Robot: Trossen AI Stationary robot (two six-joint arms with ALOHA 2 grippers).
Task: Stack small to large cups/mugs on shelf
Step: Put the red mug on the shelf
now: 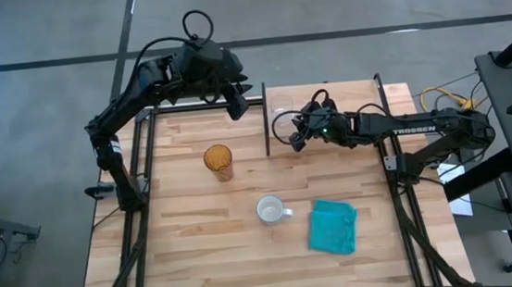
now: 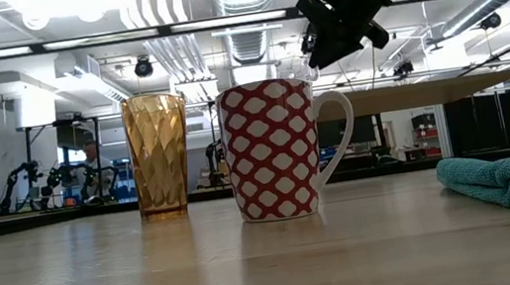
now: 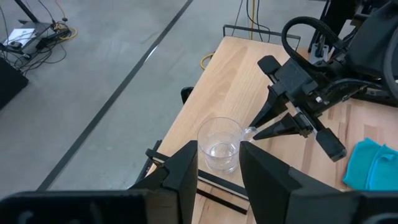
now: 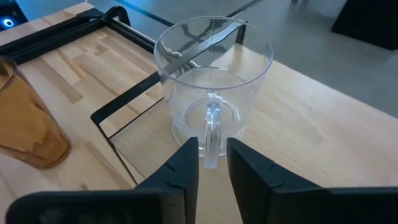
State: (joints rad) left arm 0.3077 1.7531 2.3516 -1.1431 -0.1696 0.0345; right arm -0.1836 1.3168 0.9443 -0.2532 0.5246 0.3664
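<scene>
A small clear glass cup (image 4: 211, 81) with a handle stands at the left end of the light-wood shelf (image 1: 345, 98). It also shows in the left wrist view (image 3: 219, 146). My right gripper (image 1: 290, 131) is opening around its handle. My left gripper (image 1: 237, 108) hangs open and empty above the table's far edge, just left of the shelf. The amber tumbler (image 1: 218, 161) stands upright on the table, left of the shelf. The mug (image 1: 269, 208), white inside with a red-and-white lattice outside (image 2: 271, 150), stands upright nearer the front. My right gripper has the glass cup's handle (image 4: 212, 134) loose between its two fingers (image 4: 186, 165). The fingers slant down from the table's right side. The cup is upright with its base at the shelf board, near the shelf's left edge; whether it rests there or hangs just above, I cannot tell.
A teal cloth (image 1: 332, 225) lies on the table right of the mug. Thin black posts and a frame (image 4: 124, 115) edge the shelf. Black rails run along both sides of the table (image 1: 192, 261).
</scene>
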